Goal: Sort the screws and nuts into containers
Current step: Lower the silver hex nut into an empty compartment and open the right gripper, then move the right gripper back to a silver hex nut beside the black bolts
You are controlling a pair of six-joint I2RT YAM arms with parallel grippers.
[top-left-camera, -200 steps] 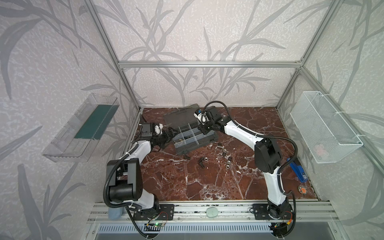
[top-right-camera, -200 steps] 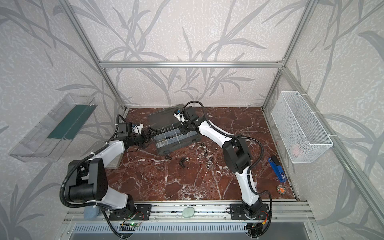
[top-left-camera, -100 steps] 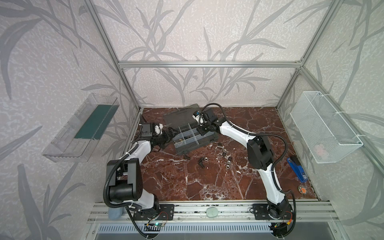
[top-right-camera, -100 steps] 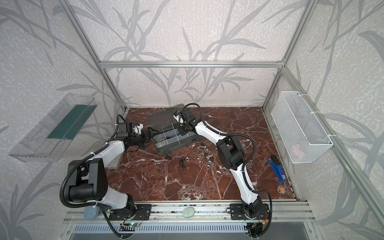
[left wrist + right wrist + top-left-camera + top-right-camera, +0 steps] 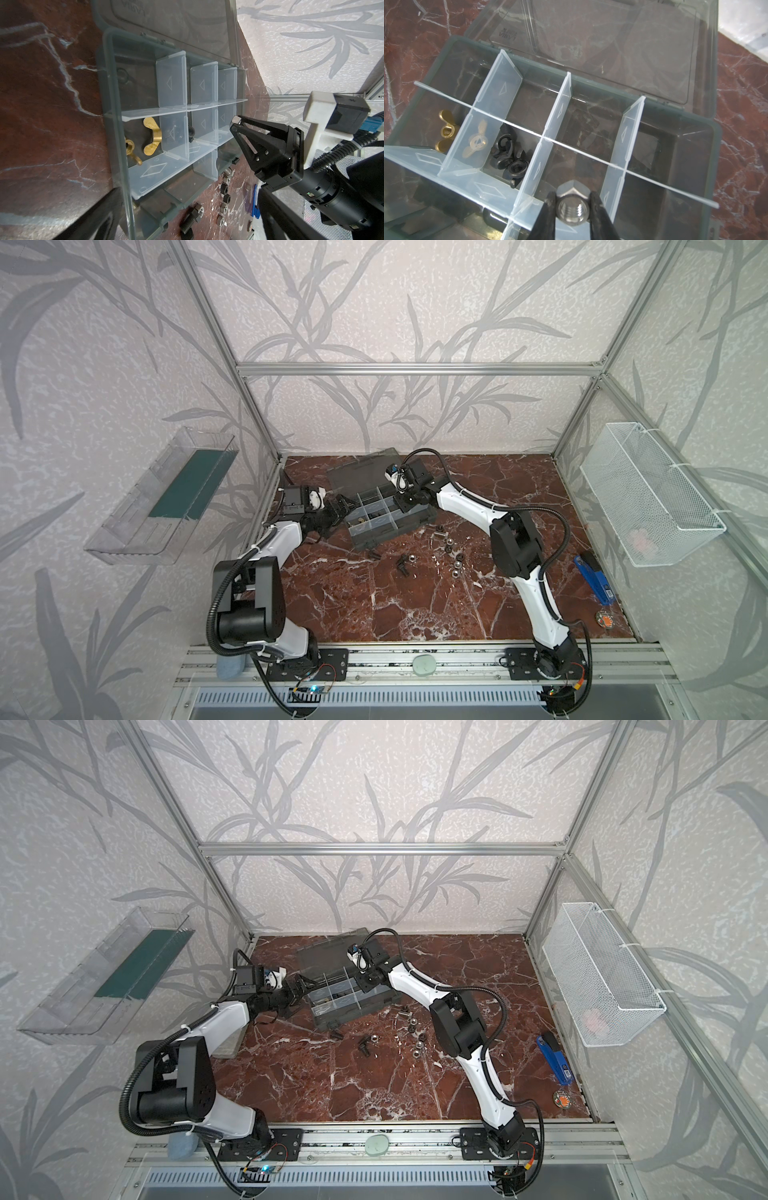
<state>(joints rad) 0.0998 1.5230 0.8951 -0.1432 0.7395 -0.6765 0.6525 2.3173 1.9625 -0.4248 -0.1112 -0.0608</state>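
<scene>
Right claw [image 5: 573,195] is clamped on a silver nut [image 5: 572,211], hung over an empty cell [image 5: 577,171] of the organizer case [image 5: 716,134], next to the black nuts [image 5: 508,162]. Drop step, seemingly: only a release is needed. Left claw [image 5: 343,508] is parked wide open beside the case.

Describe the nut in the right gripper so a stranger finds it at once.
Find the dark grey plastic organizer case on the marble table. Above its cells, the right gripper pinches a shiny silver hex nut; the black nuts lie loose inside.
</scene>
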